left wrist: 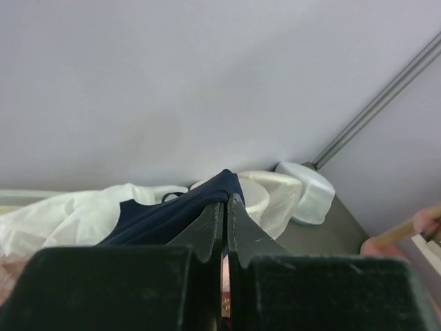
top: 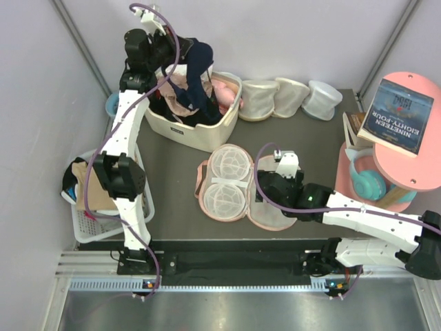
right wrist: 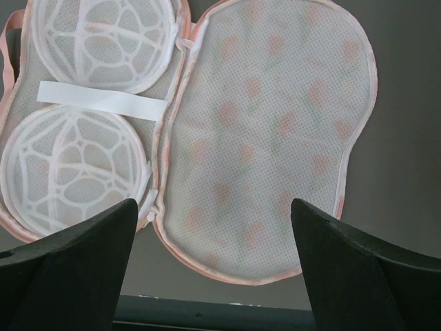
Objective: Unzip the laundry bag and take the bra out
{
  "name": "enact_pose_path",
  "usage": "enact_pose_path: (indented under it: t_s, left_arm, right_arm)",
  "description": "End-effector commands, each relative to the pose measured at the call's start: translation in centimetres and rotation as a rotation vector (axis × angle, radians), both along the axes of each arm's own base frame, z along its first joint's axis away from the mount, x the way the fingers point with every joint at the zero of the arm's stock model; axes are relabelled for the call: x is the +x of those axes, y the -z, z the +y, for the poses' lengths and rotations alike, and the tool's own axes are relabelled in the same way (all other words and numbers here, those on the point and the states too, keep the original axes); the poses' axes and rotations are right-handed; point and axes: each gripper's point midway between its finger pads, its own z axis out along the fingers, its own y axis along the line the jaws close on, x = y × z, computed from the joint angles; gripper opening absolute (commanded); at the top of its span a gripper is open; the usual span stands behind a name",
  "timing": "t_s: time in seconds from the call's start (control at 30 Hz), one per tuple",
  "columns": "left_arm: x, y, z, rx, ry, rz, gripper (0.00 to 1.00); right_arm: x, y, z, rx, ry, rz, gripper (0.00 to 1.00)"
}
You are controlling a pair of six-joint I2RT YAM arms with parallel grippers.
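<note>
Twin white arms, black joints
Purple cables (top: 178,49) on left arm (top: 122,124) and right arm (top: 365,219); right gripper (right wrist: 213,207) with dark wedge fingers (right wrist: 69,276); green light (top: 311,197) at its 3 o'clock.

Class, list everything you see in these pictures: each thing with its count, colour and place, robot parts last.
laundry bag: one, peach-pink, opened flat mid-table
bra: one, navy, hanging over the beige basket
baskets: two, one beige, far left of table, one white, beside the table's left edge, both holding clothes
cup-shaped containers: three, cream-white, far edge
side table: one, pink, right
book: one, blue, on the side table
headphones: one pair, teal, below the pink top
left tool: one, black, shut on the bra
right tool: one, black, open above the laundry bag
</note>
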Motion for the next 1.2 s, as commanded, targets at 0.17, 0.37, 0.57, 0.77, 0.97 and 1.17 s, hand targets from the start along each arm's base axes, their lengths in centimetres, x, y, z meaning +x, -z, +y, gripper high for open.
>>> enact_pose_path:
  t_s: [0.17,0.37,0.57,0.77,0.97,1.17]
  left_arm:
    - [-0.5,11.2,0.4,0.015,0.015,0.219,0.00]
    - [-2.4,17.6,1.5,0.020,-0.052,0.402,0.03]
    - [-3.3,15.4,2.5,0.024,-0.107,0.413,0.78]
    - [-4.9,12.1,3.1,0.009,-0.138,0.385,0.99]
    - [-6.2,9.4,4.6,0.012,-0.215,0.382,0.99]
    - [-7.8,6.4,7.2,0.013,-0.352,0.341,0.99]
  right_arm:
    - [0.7,-1.6,0.3,0.062,0.012,-0.041,0.92]
    - [1.4,-0.7,0.3,0.072,0.019,0.000,0.92]
    - [2.6,1.7,-2.9,0.052,0.122,0.086,0.92]
    - [2.4,5.3,-5.3,0.036,0.192,0.191,0.92]
    - [1.9,8.7,-7.2,0.023,0.241,0.283,0.88]
    - [1.9,11.1,-8.9,0.000,0.284,0.331,0.84]
